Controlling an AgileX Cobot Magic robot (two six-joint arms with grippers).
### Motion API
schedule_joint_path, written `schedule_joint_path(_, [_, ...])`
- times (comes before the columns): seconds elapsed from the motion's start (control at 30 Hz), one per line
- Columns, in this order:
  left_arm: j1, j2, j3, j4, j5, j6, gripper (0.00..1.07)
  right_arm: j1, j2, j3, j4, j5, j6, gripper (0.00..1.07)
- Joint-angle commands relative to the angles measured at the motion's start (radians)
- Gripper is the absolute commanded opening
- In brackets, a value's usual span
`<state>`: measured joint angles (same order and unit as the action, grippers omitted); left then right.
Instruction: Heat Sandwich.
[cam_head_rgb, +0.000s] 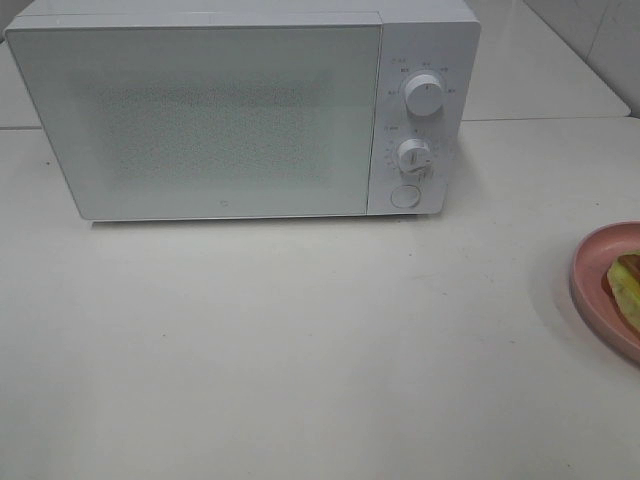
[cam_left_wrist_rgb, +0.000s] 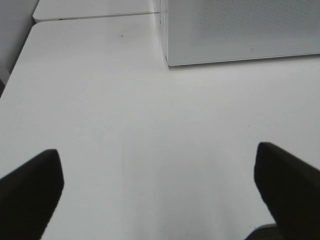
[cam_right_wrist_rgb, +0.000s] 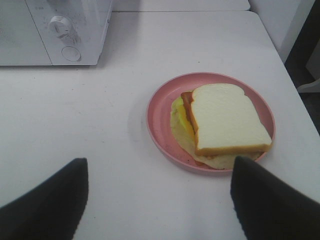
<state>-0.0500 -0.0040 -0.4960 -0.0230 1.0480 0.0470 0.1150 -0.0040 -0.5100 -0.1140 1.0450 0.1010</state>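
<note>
At table edge: plate (cam_head_rgb: 592, 262) and sandwich (cam_head_rgb: 627, 285) cut off overhead.
Sandwich: thick, smooth white bread, tan crust.
My claws: left (cam_left_wrist_rgb: 160, 192) and right (cam_right_wrist_rgb: 157, 200) both spread wide, empty.

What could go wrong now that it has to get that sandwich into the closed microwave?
The white microwave's door is shut, so carrying food over first would leave nowhere to put it. The layered white-bread sandwich lies loose on the round pink plate; a tilted lift might slide it off. The plate sits near the white table's edge, so a nudge could push it over.
</note>
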Motion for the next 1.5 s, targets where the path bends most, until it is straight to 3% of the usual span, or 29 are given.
schedule_joint_path(0.03, [0.004,-0.023,0.002,-0.009,-0.012,0.001,0.99,-0.006,-0.027,0.004,0.0,-0.007,-0.007,0.75])
schedule_joint_path(0.3, [0.056,-0.027,0.002,-0.009,-0.013,0.005,0.99,-0.006,-0.027,0.004,0.0,-0.007,-0.007,0.75])
schedule_joint_path(1.5, [0.057,-0.026,0.002,-0.009,-0.013,0.005,0.99,-0.006,-0.027,0.004,0.0,-0.007,-0.007,0.75])
